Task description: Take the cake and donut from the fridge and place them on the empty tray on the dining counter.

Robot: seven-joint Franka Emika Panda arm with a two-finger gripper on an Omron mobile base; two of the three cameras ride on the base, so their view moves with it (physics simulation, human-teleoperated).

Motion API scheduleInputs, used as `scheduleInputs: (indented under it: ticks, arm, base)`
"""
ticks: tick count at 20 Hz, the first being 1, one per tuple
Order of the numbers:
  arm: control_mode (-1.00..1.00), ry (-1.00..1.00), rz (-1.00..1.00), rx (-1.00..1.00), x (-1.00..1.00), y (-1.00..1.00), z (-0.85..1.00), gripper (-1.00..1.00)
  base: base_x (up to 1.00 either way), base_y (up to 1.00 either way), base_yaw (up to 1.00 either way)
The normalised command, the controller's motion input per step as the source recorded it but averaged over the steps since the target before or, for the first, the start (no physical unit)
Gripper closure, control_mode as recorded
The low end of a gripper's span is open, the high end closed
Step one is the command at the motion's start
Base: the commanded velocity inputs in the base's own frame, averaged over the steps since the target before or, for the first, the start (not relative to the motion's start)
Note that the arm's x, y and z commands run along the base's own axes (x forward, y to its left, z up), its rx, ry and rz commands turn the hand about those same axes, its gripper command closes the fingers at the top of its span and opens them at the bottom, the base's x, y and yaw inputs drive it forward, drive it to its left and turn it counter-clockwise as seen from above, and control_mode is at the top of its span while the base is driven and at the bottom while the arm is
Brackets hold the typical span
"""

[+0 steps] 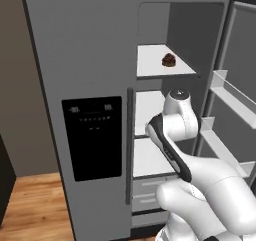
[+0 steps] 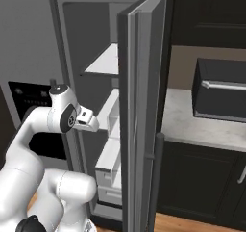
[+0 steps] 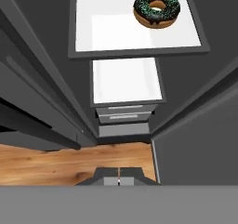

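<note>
A: Left base view first. The fridge (image 1: 80, 60) has its right door swung open, and the cake (image 1: 169, 60) sits alone on the top white shelf (image 1: 150, 65), toward the back right.

B: And the arm (image 1: 175, 130)?

A: Raised in front of the open compartment, elbow bent, below the cake's shelf. It hides most of the middle shelf. The black dispenser panel (image 1: 92, 137) is on the closed left door.

B: Right base view?

A: The open door (image 2: 141, 110) stands edge-on through the middle of the picture and hides much of the interior. The arm's wrist sits just left of it, at the level of the door bins. To the right, a pale counter (image 2: 202, 122) over dark cabinets, with a black appliance (image 2: 221, 89) on it.

B: Hand view now.

A: Looking down the shelves. The donut (image 3: 157, 8) lies on a white shelf near its far right corner, well clear of the gripper (image 3: 119, 181). Below that, another shelf, 2 drawers, then wood floor (image 3: 69, 165).

B: Fingers?

A: Pressed together, tip to tip, nothing between them.
</note>
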Motion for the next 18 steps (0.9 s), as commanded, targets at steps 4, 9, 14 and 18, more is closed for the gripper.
scheduleInputs:
  ticks: [4, 9, 14, 18]
  arm:
    - [1.0, 0.0, 0.0, 0.0, 0.0, 0.0, 0.0, 1.0]
    - [1.0, 0.0, 0.0, 0.0, 0.0, 0.0, 0.0, 1.0]
    - [1.0, 0.0, 0.0, 0.0, 0.0, 0.0, 0.0, 1.0]
    - [-1.0, -0.07, 0.01, 0.01, 0.14, -0.08, -0.03, 1.0]
  base:
    - [0.44, -0.17, 0.06]
    - [0.39, -0.18, 0.05]
    - [0.33, -0.16, 0.04]
    - [0.14, -0.08, 0.02]
